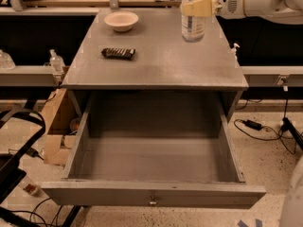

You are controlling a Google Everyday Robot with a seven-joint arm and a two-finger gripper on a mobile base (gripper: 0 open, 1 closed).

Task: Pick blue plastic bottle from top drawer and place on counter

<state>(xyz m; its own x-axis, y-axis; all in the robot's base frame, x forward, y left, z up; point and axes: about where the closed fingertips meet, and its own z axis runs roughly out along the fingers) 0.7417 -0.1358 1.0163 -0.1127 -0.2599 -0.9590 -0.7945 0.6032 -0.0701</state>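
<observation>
Camera view shows the jaws clamped on the bottle (192,26) from its right side, one pale yellow finger (199,6) lying across its upper body. The gripper (194,7) sits at the far right of the scene, its white arm (255,0) reaching in from the right edge. The bottle is held upright over the far right part of the counter (161,72); whether its base touches the surface or hangs just above it cannot be told. To the left on the counter, a white bowl (121,21) sits at the far edge, and a dark wrapped bar (118,53) lies nearer, well apart from the bottle. Below the counter's near edge the drawer (151,194) is pulled fully out, with a small metal knob (152,203) on its front panel. A cardboard box (53,126) stands on the floor to the left.
</observation>
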